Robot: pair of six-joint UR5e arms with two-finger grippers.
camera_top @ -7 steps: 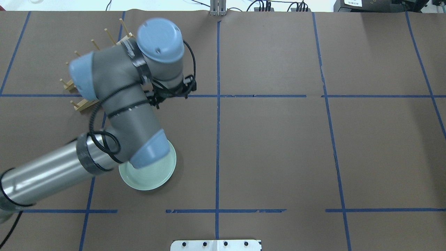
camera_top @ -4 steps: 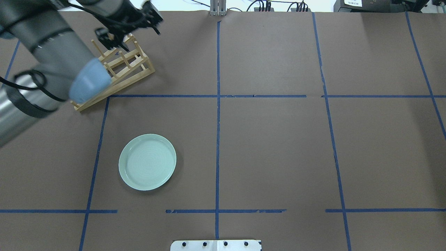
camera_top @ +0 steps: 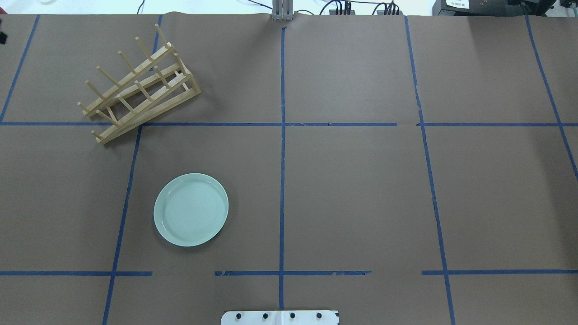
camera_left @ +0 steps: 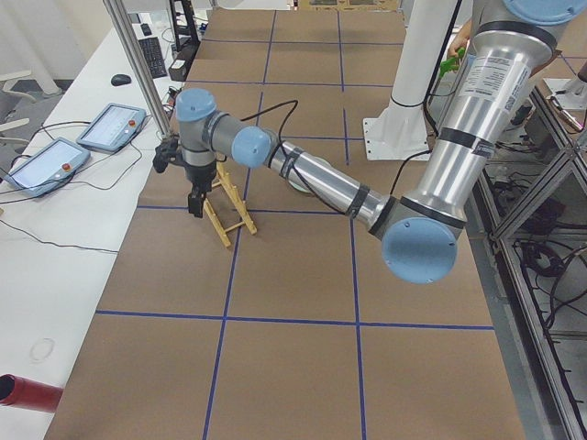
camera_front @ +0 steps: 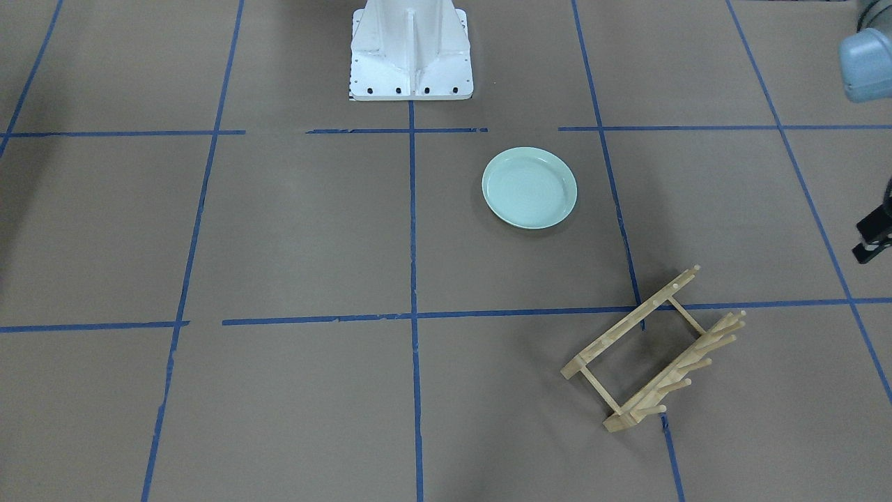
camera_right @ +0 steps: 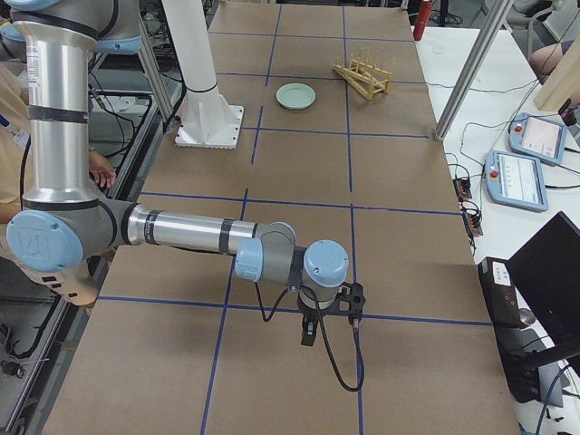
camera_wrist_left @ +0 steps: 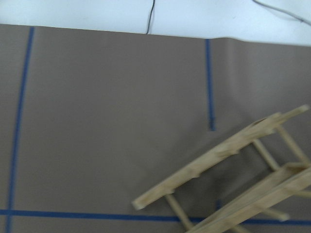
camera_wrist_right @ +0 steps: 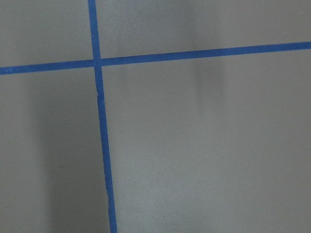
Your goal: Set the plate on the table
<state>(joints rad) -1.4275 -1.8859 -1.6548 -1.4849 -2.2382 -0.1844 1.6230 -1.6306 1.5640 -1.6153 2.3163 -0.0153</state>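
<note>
Plate [camera_top: 191,210] flat on table [camera_top: 352,189], lower left of overhead view, untouched. Left gripper [camera_left: 195,206] near rack [camera_top: 140,85], right gripper [camera_right: 309,335] far off; fingers' state: both open.

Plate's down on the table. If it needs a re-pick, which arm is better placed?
Left, probably. The left gripper hangs beside the rack, on the same side of the table as the plate; the right gripper is at the opposite end.
</note>
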